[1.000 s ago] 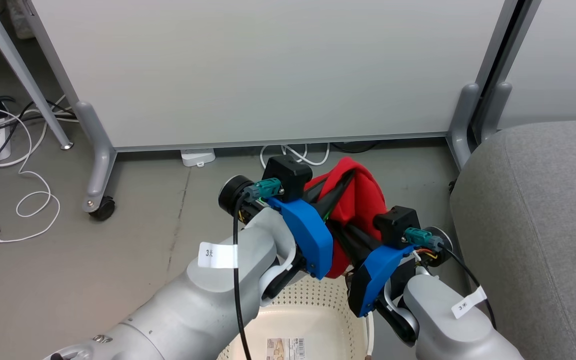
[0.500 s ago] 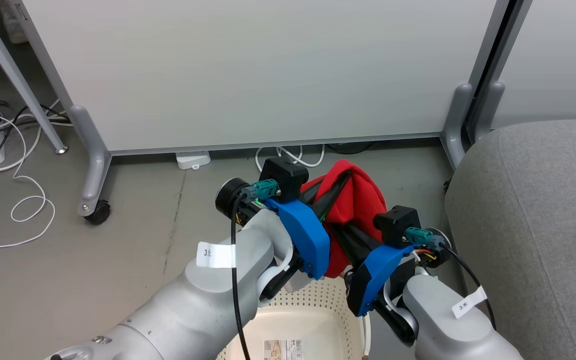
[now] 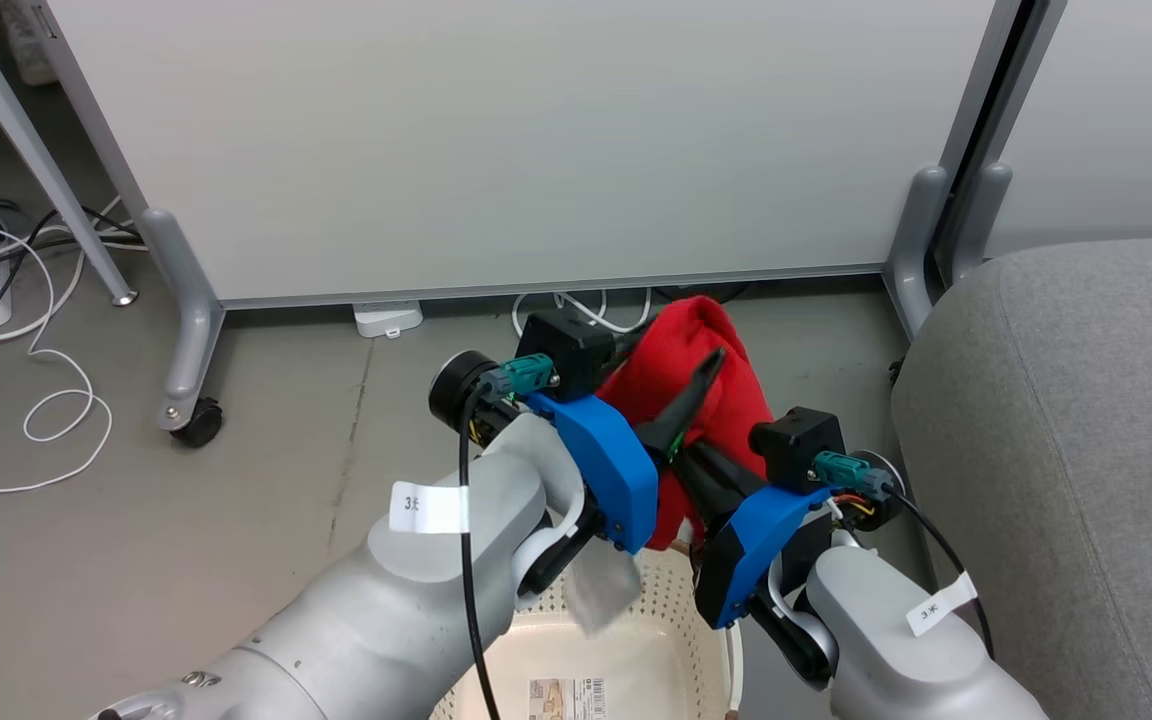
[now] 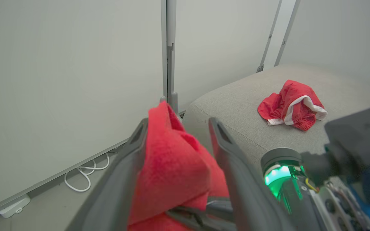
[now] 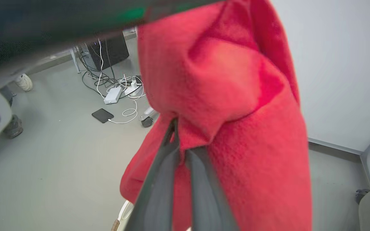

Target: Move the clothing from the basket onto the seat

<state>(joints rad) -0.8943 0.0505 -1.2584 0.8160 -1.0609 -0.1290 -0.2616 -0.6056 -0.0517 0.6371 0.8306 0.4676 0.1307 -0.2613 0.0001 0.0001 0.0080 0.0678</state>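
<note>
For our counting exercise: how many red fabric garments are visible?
2. One red garment hangs pinched in the right hand above the cream perforated plastic basket; a white-trimmed red garment lies on the grey fabric seat. More may hide behind the arms.

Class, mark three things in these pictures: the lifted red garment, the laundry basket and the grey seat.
lifted red garment (image 3: pixel 731 395), head view, upper fold of its fabric.
laundry basket (image 3: pixel 671 600), head view, perforated far wall.
grey seat (image 3: pixel 1056 420), head view, bare top cushion.
</note>
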